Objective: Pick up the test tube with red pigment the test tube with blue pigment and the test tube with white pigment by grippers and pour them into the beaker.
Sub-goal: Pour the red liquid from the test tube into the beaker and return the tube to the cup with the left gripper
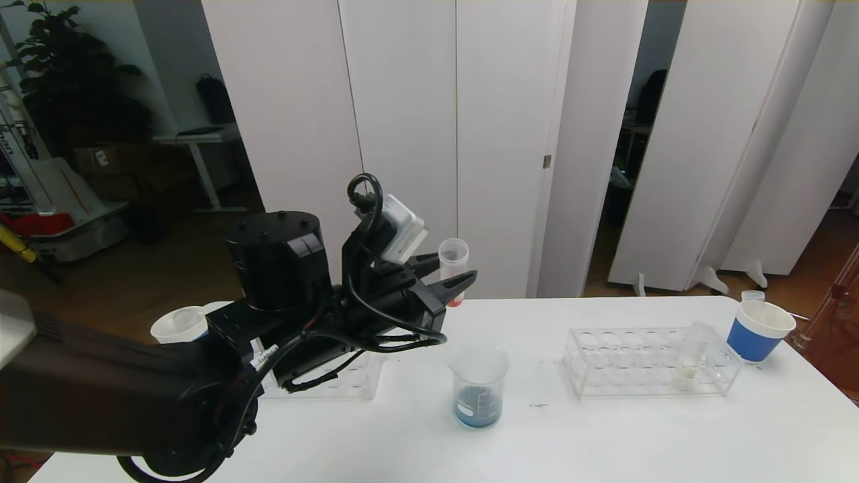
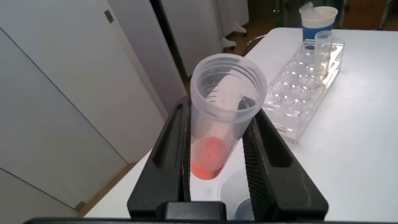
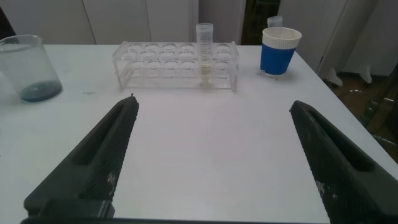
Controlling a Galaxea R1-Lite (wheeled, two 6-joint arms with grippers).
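Left wrist view: your left gripper has its jaws clamped on the red pigment tube, upright and mouth up so nothing spills. The beaker, blue liquid at its bottom, sits below and ahead of those jaws. Your right gripper stands wide and empty; the white pigment tube waits in the rack beyond it.

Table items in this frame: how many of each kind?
Test tubes: 2 (red-liquid tube in the left gripper, white-liquid tube)
Beaker: 1
Racks: 2
Paper cups: 2
Total: 7
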